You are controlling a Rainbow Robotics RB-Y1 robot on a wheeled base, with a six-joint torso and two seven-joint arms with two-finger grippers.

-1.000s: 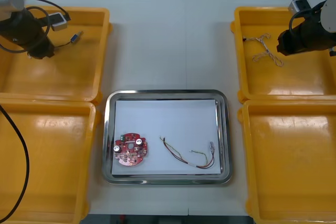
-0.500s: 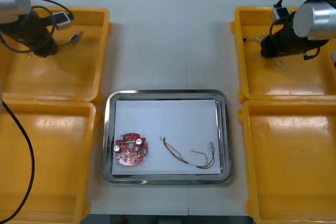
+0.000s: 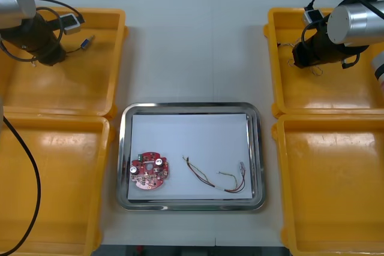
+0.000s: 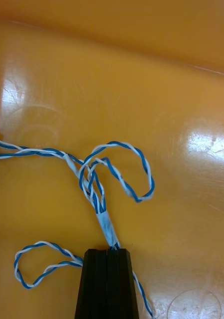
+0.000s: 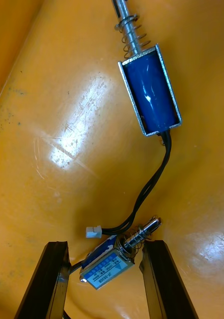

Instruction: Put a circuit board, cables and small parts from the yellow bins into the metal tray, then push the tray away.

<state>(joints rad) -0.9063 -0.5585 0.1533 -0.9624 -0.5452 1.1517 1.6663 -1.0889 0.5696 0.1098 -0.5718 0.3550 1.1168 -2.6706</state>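
— While the metal tray [image 3: 124, 148] is seen at the middle of the counter [image 3: 198, 46], what is held by the right claw [image 4: 109, 251]?

— Its fingers are pressed together on the taped end of the blue and white cable [image 4: 106, 224], whose loops are spread on the floor of the far right bin [image 3: 336, 91].

— And how is the left claw [image 5: 104, 244] set?

— It is found in the far left bin [image 3: 72, 88], spread wide with nothing gripped. A small metal part [image 5: 107, 266] is straddled by its fingers. A second part [image 5: 151, 89] is seen beyond them, with a black wire [image 5: 152, 184] trailing from it.

— What is kept in the tray?

— A red circuit board [image 3: 148, 171] and red and yellow cables [image 3: 201, 175] are laid on its white inside, the board toward the robot's left.
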